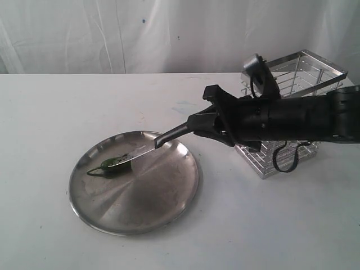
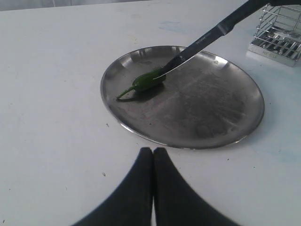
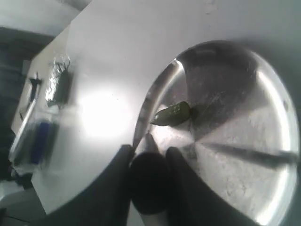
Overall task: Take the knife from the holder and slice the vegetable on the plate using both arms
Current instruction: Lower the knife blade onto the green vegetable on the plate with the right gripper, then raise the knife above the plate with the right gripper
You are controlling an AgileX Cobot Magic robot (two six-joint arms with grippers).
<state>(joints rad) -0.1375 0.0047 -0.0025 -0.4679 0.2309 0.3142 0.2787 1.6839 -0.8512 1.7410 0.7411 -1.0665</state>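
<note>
The steel plate [image 1: 147,209] lies on the white table with the green vegetable [image 1: 110,165] on its far left part. My right gripper [image 1: 198,125] is shut on the dark handle of the knife [image 1: 169,135]. The blade slants down and its tip rests on the vegetable [image 2: 148,80]. In the right wrist view the handle [image 3: 149,183] fills the gap between both fingers, above the vegetable [image 3: 174,114] and plate [image 3: 235,160]. The wire holder [image 1: 304,70] stands behind the right arm. My left gripper [image 2: 153,150] is shut on nothing, well above the table and outside the exterior view.
The holder's corner [image 2: 280,35] shows beyond the plate in the left wrist view. Dark and blue items [image 3: 47,108] lie blurred past the table's far edge. A white curtain hangs behind the table.
</note>
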